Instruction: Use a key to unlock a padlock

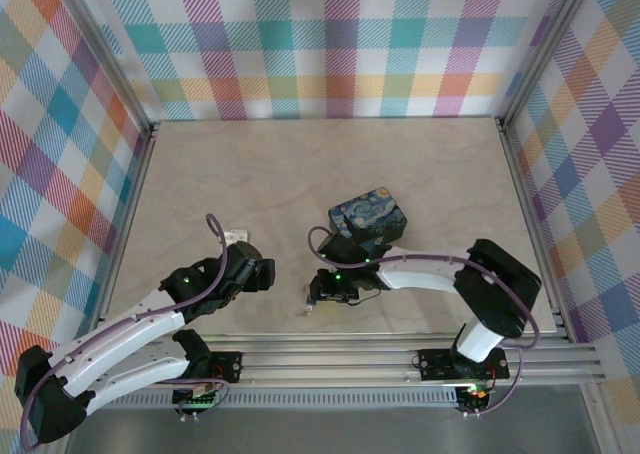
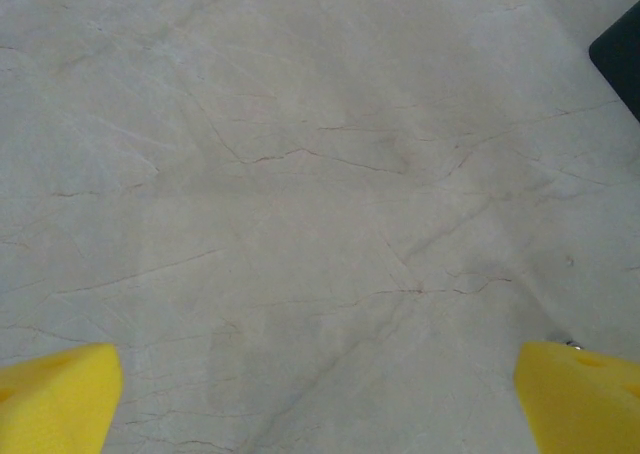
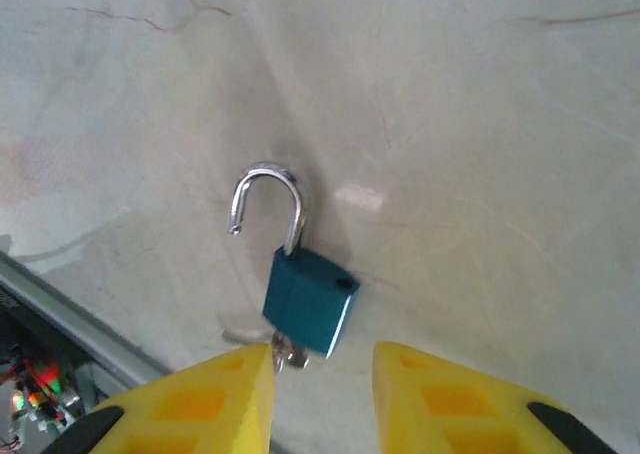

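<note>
Padlock (image 3: 308, 302) lay by the table's (image 3: 480, 174) near edge, shackle swung free, key (image 3: 288, 353) in its body, my right gripper (image 3: 322, 374) parted and empty, my left gripper (image 2: 320, 399) spread wide; unlocking looked done.

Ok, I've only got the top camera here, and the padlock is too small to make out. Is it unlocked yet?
Observer: Yes. In the right wrist view the padlock has its shackle swung open, one end free of the body.
Operator: Where's the key?
Observer: The key sticks out of the padlock's underside, between the fingers of the right gripper, which stand apart.
Operator: And the left gripper?
Observer: The left gripper is wide open above bare table.
</note>
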